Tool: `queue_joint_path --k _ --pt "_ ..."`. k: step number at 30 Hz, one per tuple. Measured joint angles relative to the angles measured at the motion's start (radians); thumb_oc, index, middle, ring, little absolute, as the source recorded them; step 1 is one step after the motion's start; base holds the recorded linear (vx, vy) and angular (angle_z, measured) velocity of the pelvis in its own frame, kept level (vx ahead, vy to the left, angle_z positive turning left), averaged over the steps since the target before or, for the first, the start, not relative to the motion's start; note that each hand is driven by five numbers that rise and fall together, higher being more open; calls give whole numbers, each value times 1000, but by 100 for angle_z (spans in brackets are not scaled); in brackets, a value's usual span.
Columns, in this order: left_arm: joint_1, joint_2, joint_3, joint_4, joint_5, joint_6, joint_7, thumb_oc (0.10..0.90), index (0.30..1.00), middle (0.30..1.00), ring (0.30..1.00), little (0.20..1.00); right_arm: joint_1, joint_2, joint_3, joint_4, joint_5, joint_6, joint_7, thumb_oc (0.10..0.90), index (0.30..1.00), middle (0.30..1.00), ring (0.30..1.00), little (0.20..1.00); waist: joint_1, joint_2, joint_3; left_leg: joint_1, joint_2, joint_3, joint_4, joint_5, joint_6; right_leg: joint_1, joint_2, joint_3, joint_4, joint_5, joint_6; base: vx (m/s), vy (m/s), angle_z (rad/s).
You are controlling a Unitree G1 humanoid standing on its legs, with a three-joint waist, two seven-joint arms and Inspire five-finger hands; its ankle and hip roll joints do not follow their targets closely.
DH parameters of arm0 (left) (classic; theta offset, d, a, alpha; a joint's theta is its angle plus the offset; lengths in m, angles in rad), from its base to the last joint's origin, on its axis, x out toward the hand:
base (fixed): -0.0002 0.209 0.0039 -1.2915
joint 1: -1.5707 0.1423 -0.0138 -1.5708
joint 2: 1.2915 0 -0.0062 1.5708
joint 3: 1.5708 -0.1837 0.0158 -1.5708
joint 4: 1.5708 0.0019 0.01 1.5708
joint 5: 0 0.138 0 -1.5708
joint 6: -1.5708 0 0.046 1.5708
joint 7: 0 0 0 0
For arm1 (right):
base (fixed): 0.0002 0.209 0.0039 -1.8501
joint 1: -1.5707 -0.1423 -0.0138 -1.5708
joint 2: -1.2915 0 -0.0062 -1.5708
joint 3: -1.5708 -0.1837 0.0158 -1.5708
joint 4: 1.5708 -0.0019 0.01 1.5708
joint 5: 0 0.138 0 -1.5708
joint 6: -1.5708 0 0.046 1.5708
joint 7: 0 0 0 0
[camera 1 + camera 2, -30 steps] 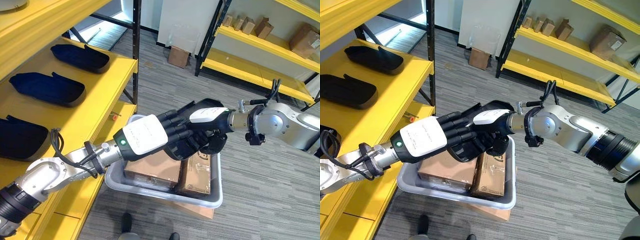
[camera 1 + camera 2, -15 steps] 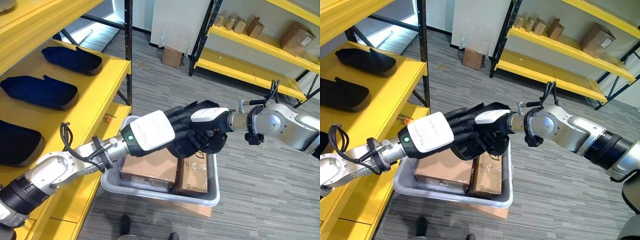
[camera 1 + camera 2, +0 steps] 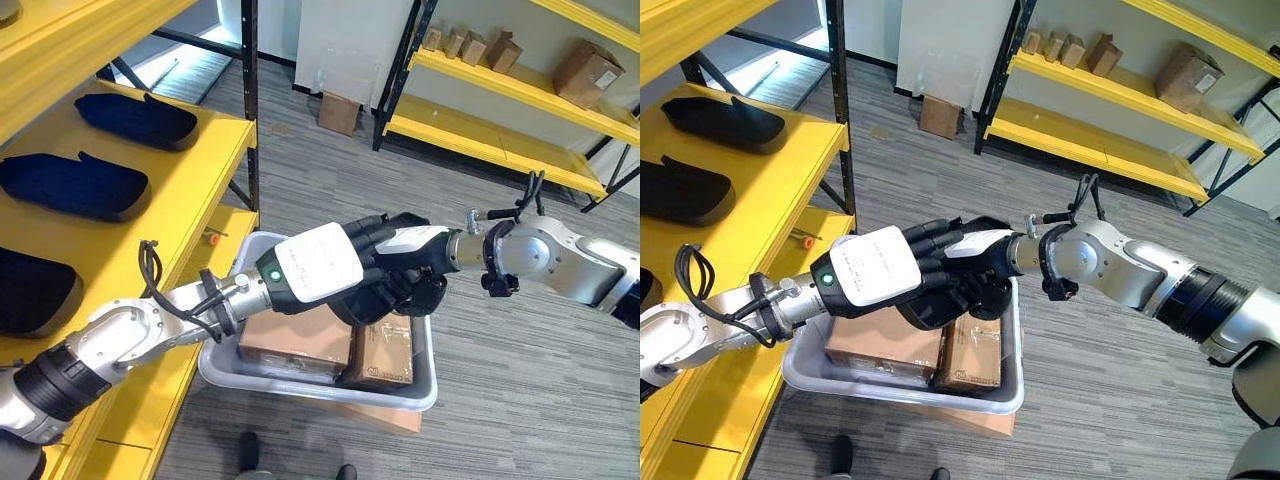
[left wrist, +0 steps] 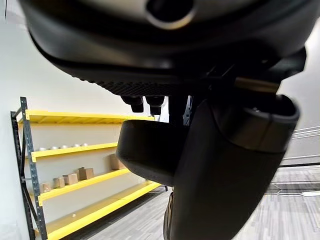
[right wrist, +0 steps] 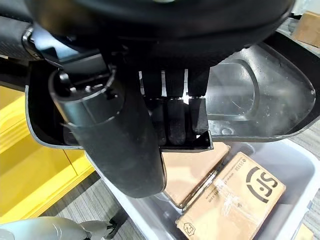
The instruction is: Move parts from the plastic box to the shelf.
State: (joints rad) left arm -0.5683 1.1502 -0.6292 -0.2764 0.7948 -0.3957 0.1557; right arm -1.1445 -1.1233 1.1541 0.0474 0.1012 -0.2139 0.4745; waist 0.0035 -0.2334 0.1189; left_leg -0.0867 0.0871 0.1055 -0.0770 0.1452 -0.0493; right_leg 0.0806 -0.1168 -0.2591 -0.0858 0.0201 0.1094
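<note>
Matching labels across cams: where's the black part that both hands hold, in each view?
Left eye view: black part at centre, between left hand and right hand.
Right eye view: black part at centre, under both hands.
Left wrist view: black part, a curved shell past the thumb.
Right wrist view: black part, a hollow shell with fingers hooked inside.
Landmark: plastic box with cardboard boxes, below the part in both eye views and the right wrist view.

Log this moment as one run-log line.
phase: lift | black part: above plastic box, held by both hands | left hand: open on part | right hand: shut on part | shelf: three parts placed
</note>
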Motion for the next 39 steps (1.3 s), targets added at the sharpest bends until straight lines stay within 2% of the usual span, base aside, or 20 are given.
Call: queue_joint_path --k 12,18,27,30,39 --pt "25 -7 9 1 -6 1 -12 900 1000 1000 1000 1000 6 5 0 1 -1 0 0 400 300 300 300 300 0 0 0 1 0 1 0 0 0 0 0 2 0 0 0 0 0 0" --pt "121 -31 77 -5 -5 -5 -7 900 1000 1000 1000 1000 11 19 0 0 -1 -1 0 400 300 300 300 300 2 1 0 1 0 2 0 -1 -1 -1 0 3 0 0 0 0 0 0" --pt "348 -10 265 -107 -3 -30 -15 900 1000 1000 1000 1000 80 29 -49 -42 1 -28 -1 400 300 300 300 300 17 1 0 1 2 5 -1 -4 -3 -3 0 4 0 0 0 0 0 0" --pt "376 43 317 -147 -4 -35 -14 900 1000 1000 1000 1000 85 28 -69 -49 11 -45 -2 400 300 300 300 300 30 1 0 0 2 3 -1 -5 -4 -2 0 3 0 -1 1 0 0 0" --pt "472 116 430 -206 -5 -62 -13 900 1000 1000 1000 1000 85 10 -86 -50 21 -52 -4 400 300 300 300 300 53 -1 1 -3 1 0 -1 -9 -6 -4 0 1 0 -4 5 0 0 0"
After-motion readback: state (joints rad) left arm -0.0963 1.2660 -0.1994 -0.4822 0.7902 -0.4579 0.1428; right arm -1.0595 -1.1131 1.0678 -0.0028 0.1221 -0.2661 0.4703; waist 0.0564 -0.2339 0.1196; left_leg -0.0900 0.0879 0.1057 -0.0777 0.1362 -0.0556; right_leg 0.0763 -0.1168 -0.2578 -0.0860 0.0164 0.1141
